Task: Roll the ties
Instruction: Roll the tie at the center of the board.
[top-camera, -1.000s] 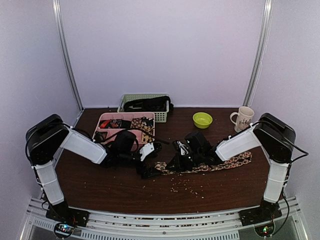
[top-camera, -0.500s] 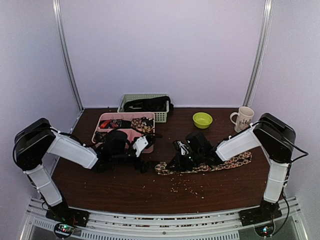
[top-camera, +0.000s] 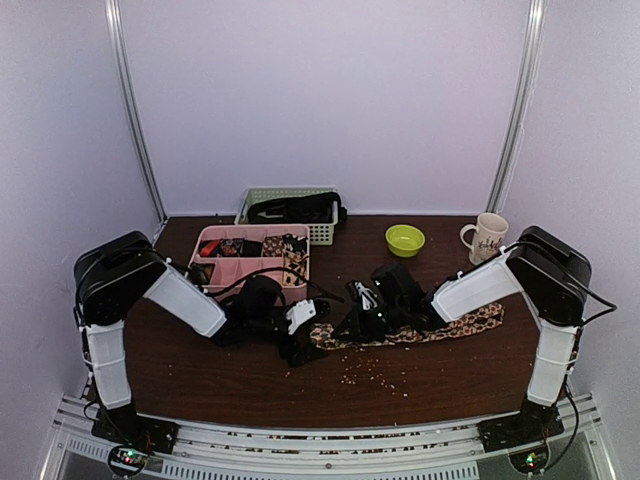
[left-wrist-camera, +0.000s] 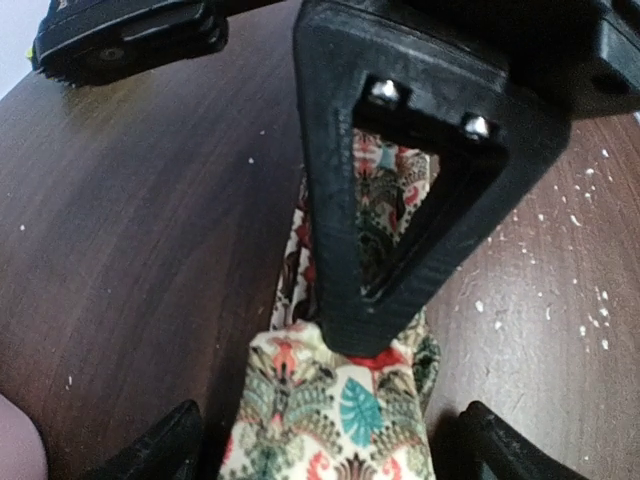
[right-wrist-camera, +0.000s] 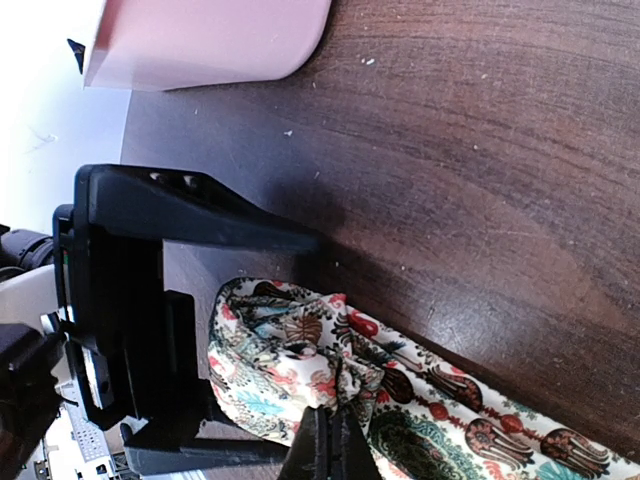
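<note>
**Tie end between 2 grippers at mid-table**

1 patterned tie (top-camera: 425, 332) lies flat on the table (top-camera: 230, 378), running from the middle out toward the right side. Its left end is folded back on itself into a loose loop. In the wrist views the cloth is pale tan with a red and teal leaf print.

The right gripper (right-wrist-camera: 325, 440) is closed, its 2 fingertips together and nipping a pucker of the tie just behind the loop. Seen from the left wrist, one of its fingers stands steeply over the cloth with its tip down on the fold.

The left gripper (top-camera: 303, 343) faces it from the left, low over the table, jaws spread wide. Its 2 fingers (left-wrist-camera: 160, 450) stand one on either side of the folded end, just beside the edges of the cloth. I cannot tell whether they touch it.

Further back, a pink tray (top-camera: 232, 266) sits just behind the left gripper, with dark items and a patch of patterned cloth in its compartments. A green basket (top-camera: 322, 232) behind the tray holds a dark bundle. A bowl (top-camera: 405, 240) and a mug (top-camera: 487, 238) stand at the right rear, well apart from the tie. Pale crumbs (top-camera: 378, 376) are scattered on the table in front of the tie.
</note>
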